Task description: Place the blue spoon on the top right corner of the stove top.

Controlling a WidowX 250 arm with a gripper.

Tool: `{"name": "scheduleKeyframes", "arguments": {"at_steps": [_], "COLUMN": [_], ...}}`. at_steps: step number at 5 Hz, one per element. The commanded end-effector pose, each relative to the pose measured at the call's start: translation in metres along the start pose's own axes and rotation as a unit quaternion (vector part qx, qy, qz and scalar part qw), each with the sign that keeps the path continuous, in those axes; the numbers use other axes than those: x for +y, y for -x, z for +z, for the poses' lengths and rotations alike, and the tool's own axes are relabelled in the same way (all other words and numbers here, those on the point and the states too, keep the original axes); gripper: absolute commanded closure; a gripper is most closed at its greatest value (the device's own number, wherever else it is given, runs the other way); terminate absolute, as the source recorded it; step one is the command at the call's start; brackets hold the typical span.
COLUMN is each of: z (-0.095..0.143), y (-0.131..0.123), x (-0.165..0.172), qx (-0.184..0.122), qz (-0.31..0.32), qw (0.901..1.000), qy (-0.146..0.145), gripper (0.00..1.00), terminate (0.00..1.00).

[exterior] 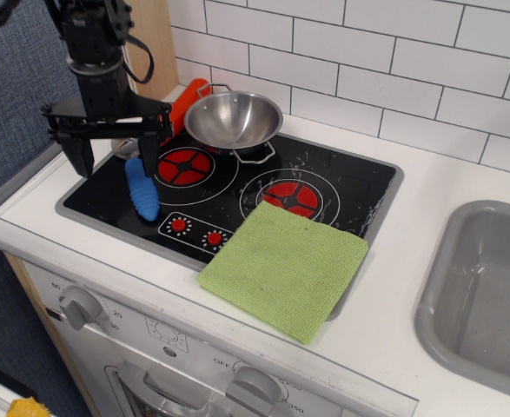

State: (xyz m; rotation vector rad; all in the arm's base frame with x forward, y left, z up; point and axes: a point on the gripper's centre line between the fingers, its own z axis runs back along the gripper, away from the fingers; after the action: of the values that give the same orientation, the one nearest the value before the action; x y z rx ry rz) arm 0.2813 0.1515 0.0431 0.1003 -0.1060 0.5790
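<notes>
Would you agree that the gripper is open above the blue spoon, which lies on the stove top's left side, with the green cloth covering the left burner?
Not quite: the green cloth covers the stove top's front right corner, beside the right burner, not the left one. The observation.image view shows this. The rest holds: the gripper is open above the blue spoon on the left side.
</notes>
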Motion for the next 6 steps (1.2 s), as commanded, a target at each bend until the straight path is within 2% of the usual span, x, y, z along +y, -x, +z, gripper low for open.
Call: {"name": "scheduleKeyframes", "arguments": {"at_steps": [1, 4, 5, 6], "z": [-0.007, -0.027, -0.025, -0.020], "y": [-0.005, -0.004, -0.004, -0.003], "x": [-0.009, -0.013, -0.014, -0.013], "qx": [-0.022, 0.000, -0.007, -0.011], "qz": [0.011, 0.025, 0.019, 0.016], "qw": [0.9996, 0.9994, 0.9996, 0.9996], "qy": [-0.013, -0.024, -0.021, -0.021], "gripper": [0.00, 0.00, 1.00, 1.00], "terminate": [0.00, 0.00, 0.00, 0.00]}}
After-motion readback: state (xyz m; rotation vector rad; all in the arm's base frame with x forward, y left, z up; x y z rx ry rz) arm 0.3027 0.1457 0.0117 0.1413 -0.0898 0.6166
